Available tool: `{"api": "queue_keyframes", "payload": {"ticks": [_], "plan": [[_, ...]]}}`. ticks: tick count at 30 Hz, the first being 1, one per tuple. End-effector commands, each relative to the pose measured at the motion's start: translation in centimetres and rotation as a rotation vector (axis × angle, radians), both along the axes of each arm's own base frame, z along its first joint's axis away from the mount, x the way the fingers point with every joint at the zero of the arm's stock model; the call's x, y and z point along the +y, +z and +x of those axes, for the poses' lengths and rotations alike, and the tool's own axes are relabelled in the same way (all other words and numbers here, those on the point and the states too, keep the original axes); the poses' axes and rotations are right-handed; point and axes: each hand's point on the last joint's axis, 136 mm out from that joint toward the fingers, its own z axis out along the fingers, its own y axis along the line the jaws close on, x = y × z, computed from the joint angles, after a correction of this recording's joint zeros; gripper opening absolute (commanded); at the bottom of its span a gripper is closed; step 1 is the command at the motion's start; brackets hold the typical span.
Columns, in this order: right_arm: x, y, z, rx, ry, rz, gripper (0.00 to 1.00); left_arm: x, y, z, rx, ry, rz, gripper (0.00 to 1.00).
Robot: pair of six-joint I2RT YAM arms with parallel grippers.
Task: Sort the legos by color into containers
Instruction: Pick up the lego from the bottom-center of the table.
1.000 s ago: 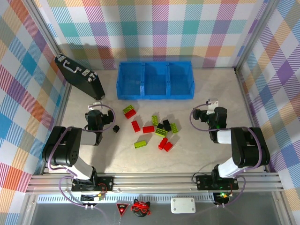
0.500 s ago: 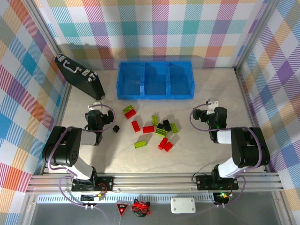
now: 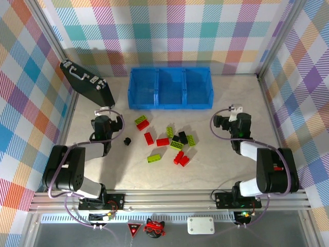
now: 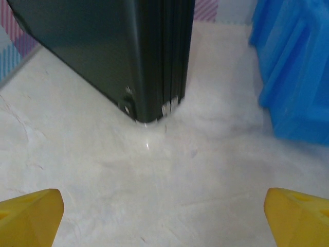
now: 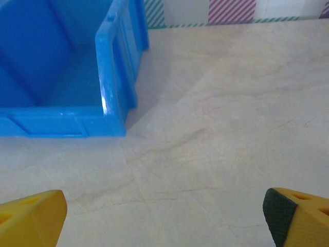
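Since a second ago the left gripper [image 3: 104,116] and right gripper [image 3: 234,115] have been raised slightly, so sorting is judged barely begun. The small red, lime-green and black studded plastic legos [image 3: 169,140] are scattered at the middle of the table [image 3: 231,92], apart from the bright blue three-compartment plastic containers [image 3: 169,106] at its far edge. The left gripper is held low, aimed at the black briefcase [image 3: 87,84], and the right at the bins' right end. Both jaws are spread wide and nothing is held.

Ahead of the left gripper [image 4: 164,218], the black briefcase [image 4: 118,51] runs off the top edge, its near corner blurred. Ahead-left of the right gripper [image 5: 164,218], the containers [image 5: 110,77] are cropped at top and left. Right of and behind the left gripper, a black lego [image 3: 127,140] is too small to make out.
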Motion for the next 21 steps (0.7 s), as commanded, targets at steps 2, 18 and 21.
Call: {"api": "queue_keyframes", "payload": {"ticks": [2,18,21], "plan": [[0.1,1.1,-0.5,0.079,-0.002,0.031,0.99,0.4,1.9,-0.1,0.050,0.055,0.010,1.00],[5.2,4.4,-4.9,0.458,0.065,0.343,0.85,-2.5,7.7,-3.5,0.339,0.003,-0.218,1.00],[6.6,4.5,-6.0,0.525,0.101,0.341,0.82,-3.3,8.7,-4.5,0.393,-0.049,-0.218,1.00]]}}
